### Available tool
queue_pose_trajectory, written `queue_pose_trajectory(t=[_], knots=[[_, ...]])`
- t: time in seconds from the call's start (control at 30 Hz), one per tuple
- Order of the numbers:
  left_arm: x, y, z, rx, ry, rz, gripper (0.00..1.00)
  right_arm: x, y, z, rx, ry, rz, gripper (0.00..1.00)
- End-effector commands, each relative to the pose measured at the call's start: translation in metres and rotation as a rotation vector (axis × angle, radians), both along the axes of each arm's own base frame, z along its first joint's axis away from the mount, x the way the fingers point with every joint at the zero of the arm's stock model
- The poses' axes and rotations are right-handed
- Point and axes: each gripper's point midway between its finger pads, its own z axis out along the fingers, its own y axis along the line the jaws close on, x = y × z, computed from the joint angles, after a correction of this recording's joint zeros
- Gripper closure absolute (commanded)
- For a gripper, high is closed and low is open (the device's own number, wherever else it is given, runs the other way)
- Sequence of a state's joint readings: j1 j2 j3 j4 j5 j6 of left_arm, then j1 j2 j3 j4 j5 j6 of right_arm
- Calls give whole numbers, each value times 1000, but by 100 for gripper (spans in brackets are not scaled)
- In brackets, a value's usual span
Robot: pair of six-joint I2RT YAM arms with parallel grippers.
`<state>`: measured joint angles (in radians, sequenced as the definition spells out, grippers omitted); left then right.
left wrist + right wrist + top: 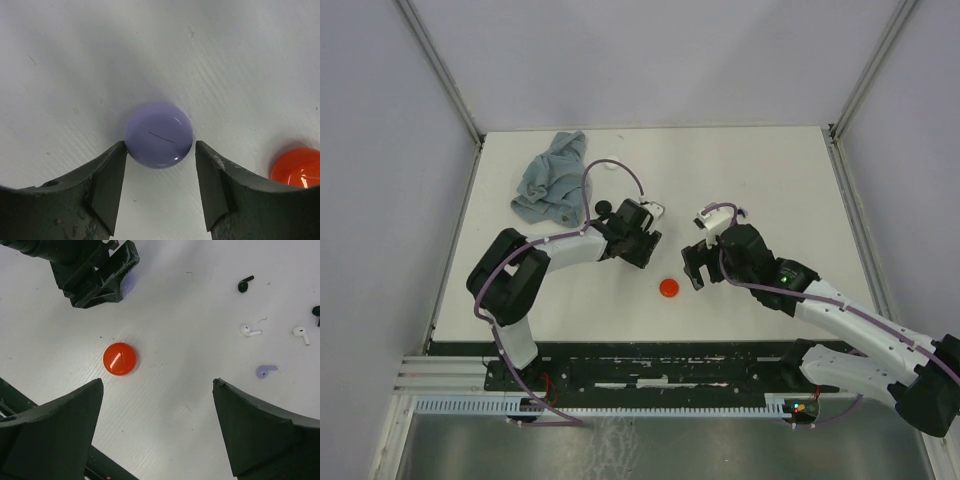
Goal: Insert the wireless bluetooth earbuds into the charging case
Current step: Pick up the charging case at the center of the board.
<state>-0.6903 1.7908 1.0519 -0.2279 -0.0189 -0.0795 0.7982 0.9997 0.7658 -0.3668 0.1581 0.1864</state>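
A lavender round charging case (159, 135) lies on the white table right at my left gripper's (160, 144) tips. The left tip touches its rim and the right tip stands a hair off it, so the jaws are open around its near edge. A red round case (120, 359) lies just right of it, also seen in the top view (669, 288). My right gripper (156, 385) hangs wide open above bare table. Beyond it lie loose earbuds: a black one (245, 284), two white ones (249, 331) (301, 334) and a lavender one (265, 371).
A crumpled blue-grey cloth (552, 178) lies at the back left of the table. The two grippers, left (638, 242) and right (696, 266), face each other near the table's middle. Another dark bit (316, 311) shows at the right edge of the right wrist view.
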Motion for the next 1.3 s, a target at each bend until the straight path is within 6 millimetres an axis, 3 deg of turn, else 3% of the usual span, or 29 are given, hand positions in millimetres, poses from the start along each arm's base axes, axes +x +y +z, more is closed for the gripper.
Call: queue_pose_trajectory(t=[0.0, 0.33, 0.83, 1.0, 1.27], knots=[[8, -6, 1, -2, -60, -102, 36, 5, 7, 8, 38, -23, 3, 1], [6, -5, 3, -25, -85, -121, 48, 12, 19, -1, 57, 3, -3, 1], [-1, -13, 62, -268, -301, -118, 55, 27, 46, 11, 260, 114, -67, 0], [-8, -17, 90, -387, -413, -141, 56, 36, 58, 18, 322, 156, -71, 3], [-24, -20, 117, -514, -535, -221, 57, 42, 88, 33, 397, 224, -16, 13]])
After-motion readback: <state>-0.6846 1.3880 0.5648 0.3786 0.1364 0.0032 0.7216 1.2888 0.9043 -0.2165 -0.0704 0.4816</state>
